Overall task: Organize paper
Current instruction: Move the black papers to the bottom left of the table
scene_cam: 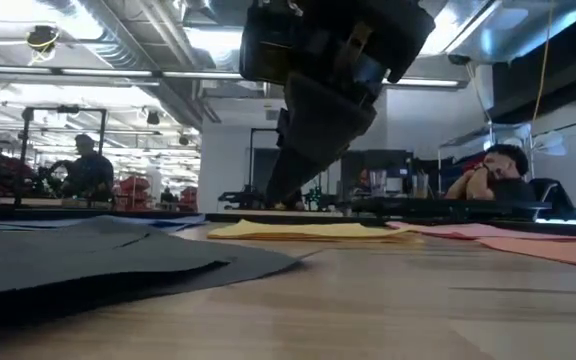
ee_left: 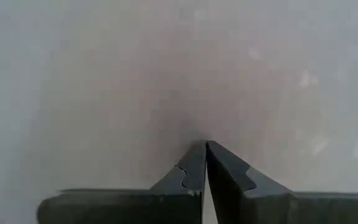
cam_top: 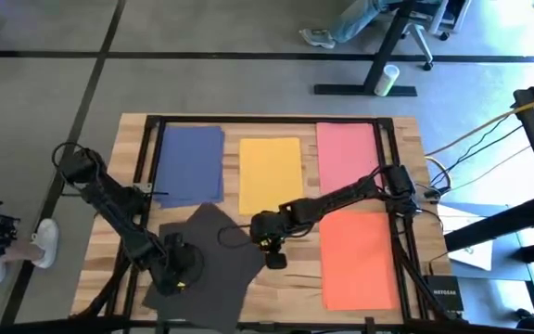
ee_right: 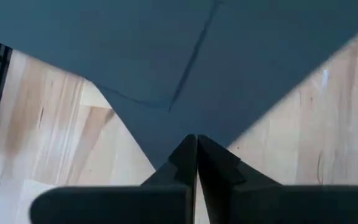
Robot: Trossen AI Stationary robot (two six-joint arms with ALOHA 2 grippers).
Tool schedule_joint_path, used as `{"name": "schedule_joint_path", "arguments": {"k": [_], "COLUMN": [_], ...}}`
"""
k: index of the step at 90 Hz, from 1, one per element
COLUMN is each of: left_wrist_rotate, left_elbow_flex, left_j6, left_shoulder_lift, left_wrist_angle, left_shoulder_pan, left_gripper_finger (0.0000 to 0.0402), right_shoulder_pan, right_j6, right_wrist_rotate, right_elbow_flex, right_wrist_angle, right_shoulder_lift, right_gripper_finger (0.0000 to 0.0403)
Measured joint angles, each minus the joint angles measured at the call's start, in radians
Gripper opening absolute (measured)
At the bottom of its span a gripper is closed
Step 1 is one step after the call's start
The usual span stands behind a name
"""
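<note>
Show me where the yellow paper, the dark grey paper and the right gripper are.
yellow paper (cam_top: 270,173): high view, middle of the sheet.
dark grey paper (cam_top: 219,243): high view, bare part near its upper corner.
right gripper (cam_top: 275,261): high view, at the fingertips.

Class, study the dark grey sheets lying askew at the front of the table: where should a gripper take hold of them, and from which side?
Probably at a free corner. The dark grey sheets lie flat and rotated on the wooden table, so only edges and corners offer purchase. The corner pointing toward the orange sheet has bare wood around it; the right gripper sits there, fingers closed at it. Come in low from that side. The left gripper presses down mid-sheet.
</note>
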Motion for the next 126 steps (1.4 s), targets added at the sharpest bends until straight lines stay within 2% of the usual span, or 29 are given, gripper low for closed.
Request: {"name": "schedule_joint_path", "arguments": {"k": [18, 33, 45, 64, 80, 105, 126], "left_wrist_rotate": [-0.035, 0.053, 0.148, 0.199, 0.208, 0.209, 0.279], "left_elbow_flex": [0.040, 0.104, 0.111, 0.111, 0.111, 0.103, 0.104], "left_j6": [0.043, 0.014, -0.113, -0.352, -0.475, -0.467, -0.459], "left_shoulder_lift": [-0.080, -0.119, -0.106, -0.062, -0.044, 0.019, 0.065], "left_wrist_angle": [-0.045, -0.057, -0.061, -0.064, -0.054, -0.050, 0.023], "left_shoulder_pan": [0.030, -0.030, -0.126, -0.282, -0.352, -0.353, -0.354], "left_gripper_finger": [0.0000, 0.0000, 0.0000, 0.0000, 0.0000, 0.0000, 0.0000], "right_shoulder_pan": [0.000, 0.000, 0.000, -0.001, -0.001, 0.003, 0.003], "right_j6": [0.002, 0.002, 0.015, 0.039, 0.073, 0.083, 0.084], "right_wrist_rotate": [0.000, 0.000, 0.032, 0.128, 0.104, 0.068, 0.048], "right_elbow_flex": [0.000, 0.000, 0.000, -0.001, 0.004, 0.005, 0.006], "right_wrist_angle": [0.000, 0.000, -0.010, -0.111, -0.120, -0.105, -0.099], "right_shoulder_lift": [0.000, 0.000, 0.002, 0.031, 0.070, 0.084, 0.086], "right_gripper_finger": [0.0000, 0.0000, 0.0000, 0.0000, 0.0001, 0.0000, 0.0000]}}
